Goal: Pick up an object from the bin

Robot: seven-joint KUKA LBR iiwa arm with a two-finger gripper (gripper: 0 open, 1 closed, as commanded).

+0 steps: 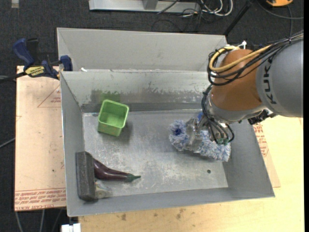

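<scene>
A fluffy blue and white cloth-like thing (181,135) lies at the right of the bin floor. My gripper (198,137) is down on its middle, with the metal fingers pressed into the fabric; the fabric spreads out on both sides of them, to the left and to the lower right (218,151).
A green square cup (113,117) stands open at the back left. A dark purple eggplant (112,172) lies at the front left, leaning on a grey block (85,176) along the left wall. The orange-covered arm hangs over the bin's right side.
</scene>
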